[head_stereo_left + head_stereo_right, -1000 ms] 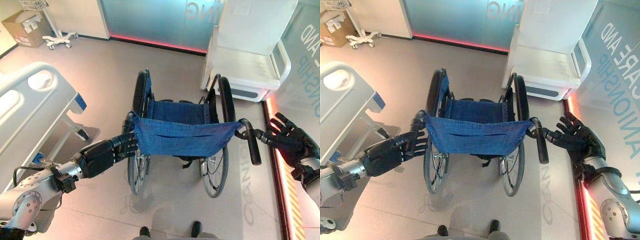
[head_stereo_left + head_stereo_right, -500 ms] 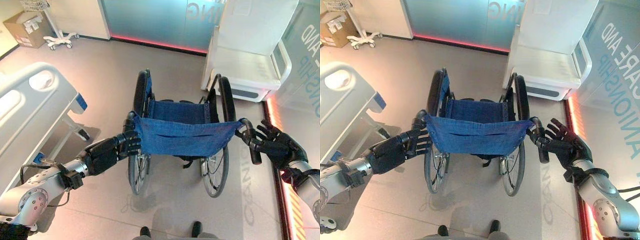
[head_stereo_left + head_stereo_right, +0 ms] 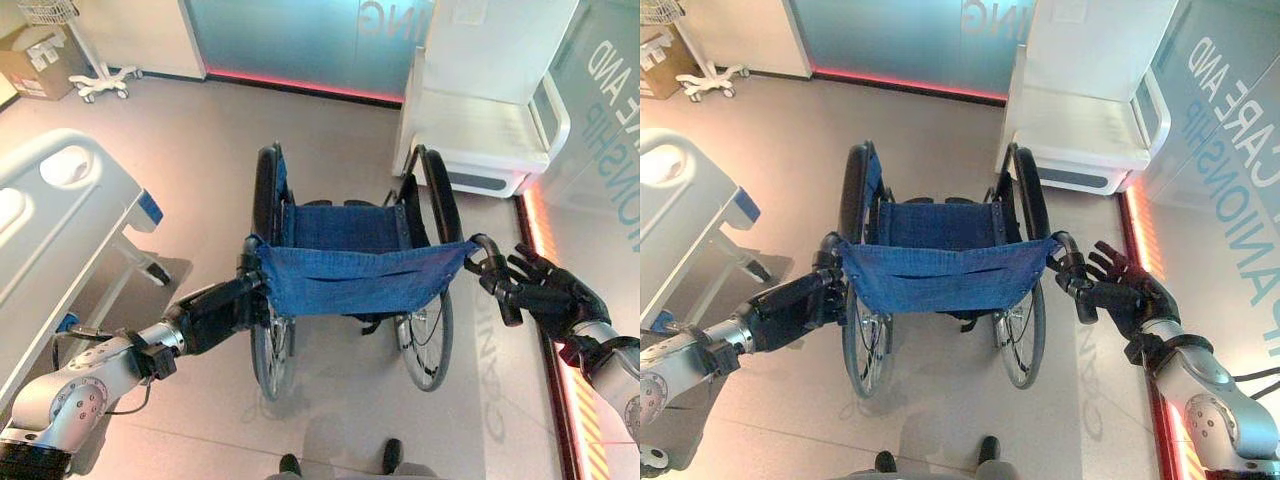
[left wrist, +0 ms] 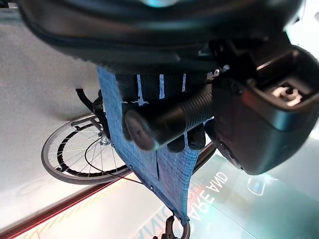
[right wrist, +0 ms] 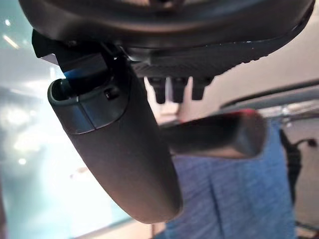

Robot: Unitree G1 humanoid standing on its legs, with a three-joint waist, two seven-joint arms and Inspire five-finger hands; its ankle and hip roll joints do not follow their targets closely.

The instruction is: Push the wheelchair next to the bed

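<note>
Wheelchair, blue fabric back toward the viewer, stands on a pale grey floor between both arms. Left hand is curled round the left push handle. Right hand now rests against the right push handle, fingers still spread as a second ago. Bed lies to the left, apart from the wheelchair. Farther off stand a white chair, a cardboard box and a glass wall with large lettering.
</note>
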